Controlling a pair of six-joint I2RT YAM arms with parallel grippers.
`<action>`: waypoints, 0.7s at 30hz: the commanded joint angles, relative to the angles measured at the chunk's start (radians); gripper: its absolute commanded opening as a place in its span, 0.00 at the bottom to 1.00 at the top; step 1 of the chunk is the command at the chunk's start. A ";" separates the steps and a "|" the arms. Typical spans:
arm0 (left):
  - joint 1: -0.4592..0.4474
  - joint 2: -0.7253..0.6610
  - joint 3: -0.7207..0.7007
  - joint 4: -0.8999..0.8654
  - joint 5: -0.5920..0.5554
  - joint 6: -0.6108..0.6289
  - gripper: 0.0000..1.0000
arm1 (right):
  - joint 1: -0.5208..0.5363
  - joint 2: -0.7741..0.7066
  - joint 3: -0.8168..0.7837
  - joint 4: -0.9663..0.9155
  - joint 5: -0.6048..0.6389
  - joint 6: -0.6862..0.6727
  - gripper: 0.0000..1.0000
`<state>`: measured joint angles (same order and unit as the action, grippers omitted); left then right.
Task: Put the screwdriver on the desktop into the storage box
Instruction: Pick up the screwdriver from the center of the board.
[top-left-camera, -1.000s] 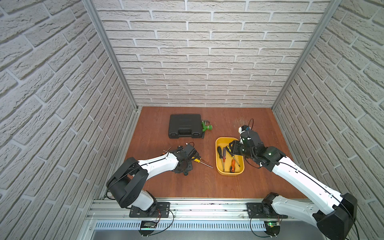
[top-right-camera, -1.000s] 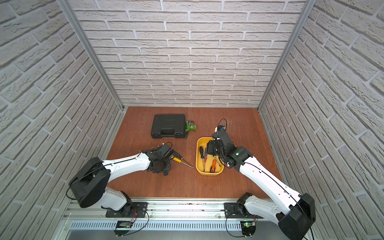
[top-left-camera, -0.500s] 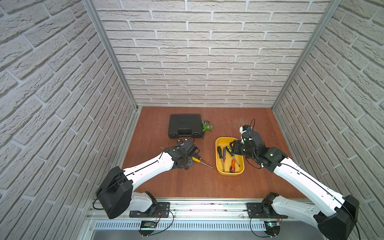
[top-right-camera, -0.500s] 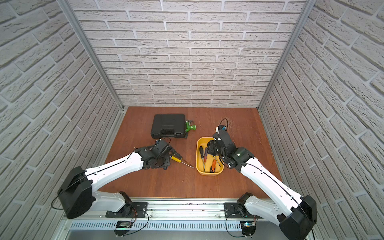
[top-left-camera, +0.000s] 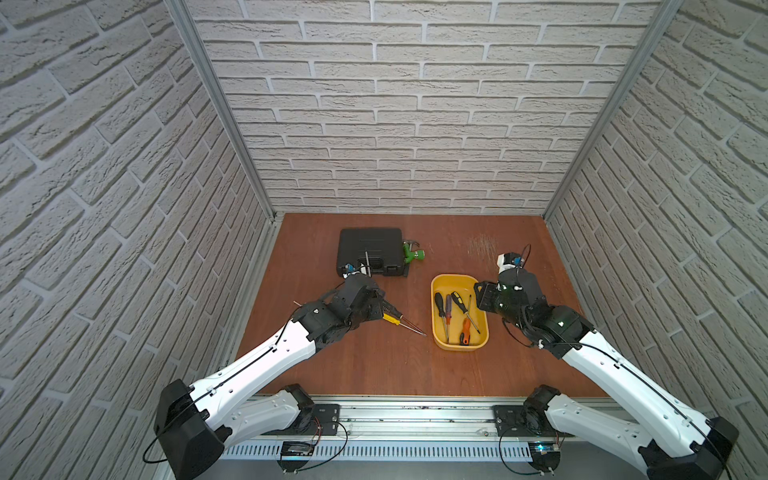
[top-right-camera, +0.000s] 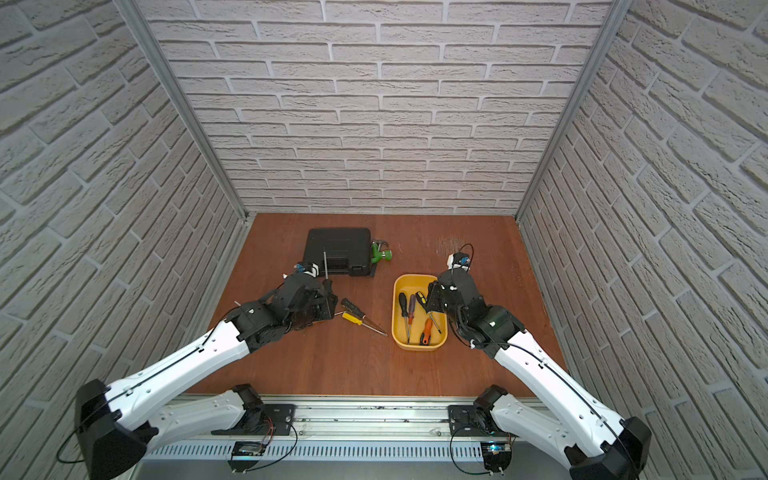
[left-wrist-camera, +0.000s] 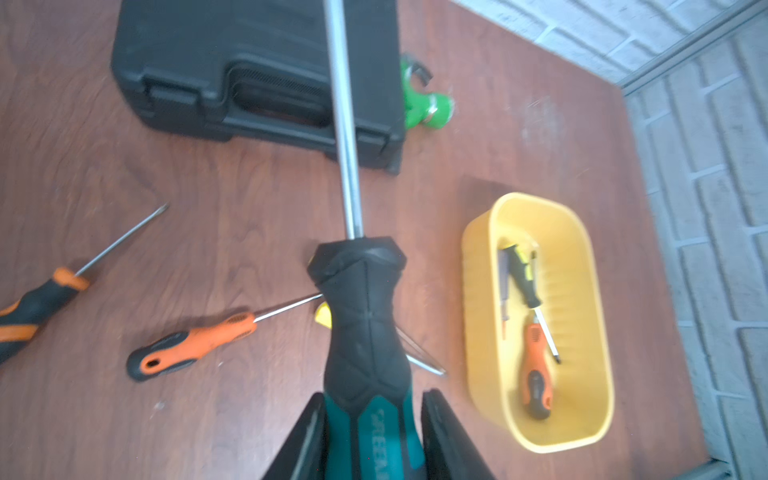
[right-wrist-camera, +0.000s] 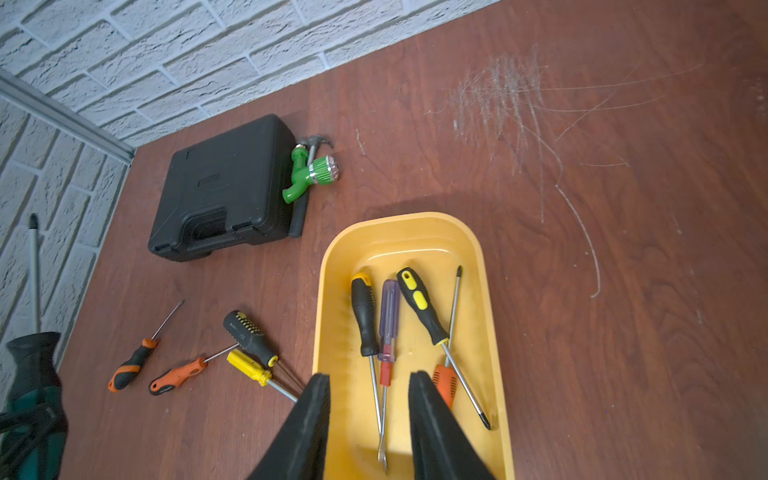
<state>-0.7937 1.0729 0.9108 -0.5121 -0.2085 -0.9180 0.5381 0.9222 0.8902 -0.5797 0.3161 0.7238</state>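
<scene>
My left gripper (left-wrist-camera: 374, 419) is shut on the teal-and-black handle of a large screwdriver (left-wrist-camera: 361, 316), held above the desktop (top-left-camera: 374, 365). Its long steel shaft (top-right-camera: 325, 264) points toward the back wall. Left of the yellow storage box (top-left-camera: 457, 277), several more screwdrivers lie flat, among them a yellow-handled one (top-left-camera: 390, 318), a black one (top-right-camera: 351, 306) and an orange one (right-wrist-camera: 176, 376). Several screwdrivers lie inside the storage box (right-wrist-camera: 320, 311). My right gripper (right-wrist-camera: 370, 388) hovers open over its near end, with nothing between the fingers.
A black tool case (top-left-camera: 370, 251) lies at the back left, with a green spray nozzle (top-left-camera: 413, 254) and a small hammer against its right side. Brick walls close in the left, right and back. A scratched patch (right-wrist-camera: 507, 95) marks the wood behind the box.
My left gripper has risen and moved toward the back with the large screwdriver in it, while that arm stretched out. The right gripper has barely moved.
</scene>
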 joint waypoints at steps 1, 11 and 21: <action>-0.011 0.010 0.059 0.112 0.019 0.040 0.00 | -0.013 -0.042 -0.019 -0.020 0.099 0.051 0.37; -0.039 0.176 0.115 0.239 0.167 0.023 0.00 | -0.050 -0.054 -0.010 -0.061 0.089 0.048 0.41; -0.087 0.307 0.149 0.348 0.286 -0.004 0.00 | -0.062 -0.026 0.001 -0.085 0.083 0.051 0.41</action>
<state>-0.8562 1.3567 1.0245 -0.2642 0.0360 -0.9184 0.4850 0.9043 0.8715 -0.6670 0.3981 0.7712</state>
